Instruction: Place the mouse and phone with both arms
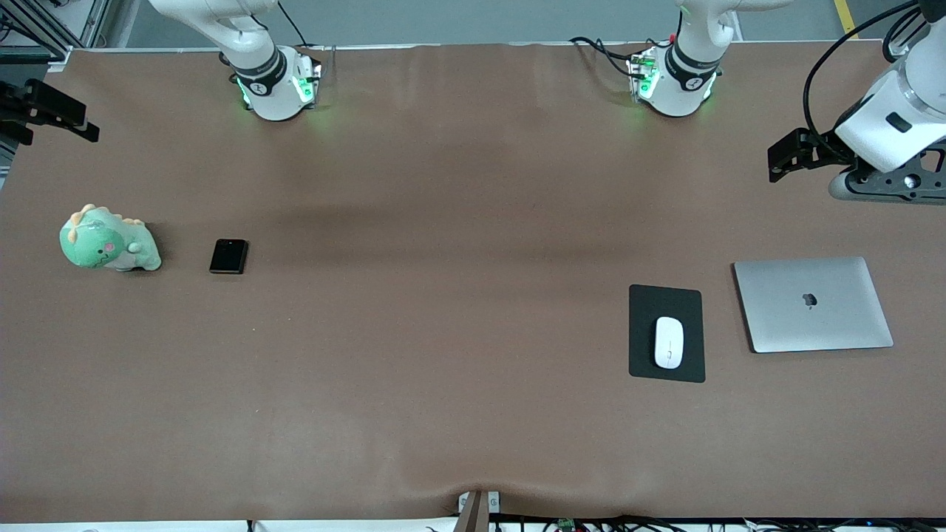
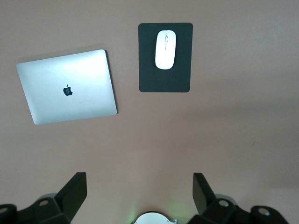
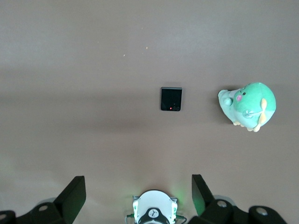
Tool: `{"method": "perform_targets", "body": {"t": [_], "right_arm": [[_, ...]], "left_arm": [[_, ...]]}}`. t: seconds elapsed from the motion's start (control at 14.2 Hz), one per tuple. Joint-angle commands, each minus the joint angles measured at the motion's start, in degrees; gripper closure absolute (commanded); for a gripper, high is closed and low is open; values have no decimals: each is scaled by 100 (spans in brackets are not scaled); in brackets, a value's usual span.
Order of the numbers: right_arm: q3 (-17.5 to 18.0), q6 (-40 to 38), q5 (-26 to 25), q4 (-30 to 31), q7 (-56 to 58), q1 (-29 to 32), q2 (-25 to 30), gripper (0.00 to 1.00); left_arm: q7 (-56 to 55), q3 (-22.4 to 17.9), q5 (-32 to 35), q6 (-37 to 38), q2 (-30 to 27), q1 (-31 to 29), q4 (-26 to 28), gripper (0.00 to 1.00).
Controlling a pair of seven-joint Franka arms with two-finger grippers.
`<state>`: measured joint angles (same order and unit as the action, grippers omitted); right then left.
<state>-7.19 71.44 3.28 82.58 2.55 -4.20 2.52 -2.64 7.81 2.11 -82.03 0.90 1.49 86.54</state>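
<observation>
Wide brown-covered table (image 1: 443, 414), grey floor (image 1: 480, 18) along its edge

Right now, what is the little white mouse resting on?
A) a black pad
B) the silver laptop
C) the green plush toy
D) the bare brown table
A: the mouse lies on the black pad, beside the closed silver laptop.

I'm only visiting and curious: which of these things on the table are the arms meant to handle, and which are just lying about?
For the job:
- mouse, lying on the black pad
- phone, flat on the table beside the toy
- left gripper and right gripper, both open, held high

Just lying about:
- black pad
- closed silver laptop
- green plush dinosaur
</observation>
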Motion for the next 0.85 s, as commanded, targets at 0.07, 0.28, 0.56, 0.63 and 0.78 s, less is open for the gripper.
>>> {"method": "perform_targets", "body": {"t": [0.07, 0.28, 0.56, 0.63, 0.78], "right_arm": [[-19, 28, -20, 153, -53, -54, 152, 0], [-28, 19, -20, 162, -53, -54, 152, 0], [-20, 28, -12, 162, -1, 121, 152, 0], [-19, 28, -12, 162, 8, 130, 152, 0], [-28, 28, -20, 162, 8, 104, 152, 0]], "left_arm": [[27, 1, -96, -41, -28, -8, -23, 0], [10, 1, -105, -41, -28, -8, -23, 0], [18, 1, -114, -41, -28, -17, -32, 0], [18, 1, -114, -41, -28, -17, -32, 0], [18, 1, -114, -41, -28, -17, -32, 0]]}}
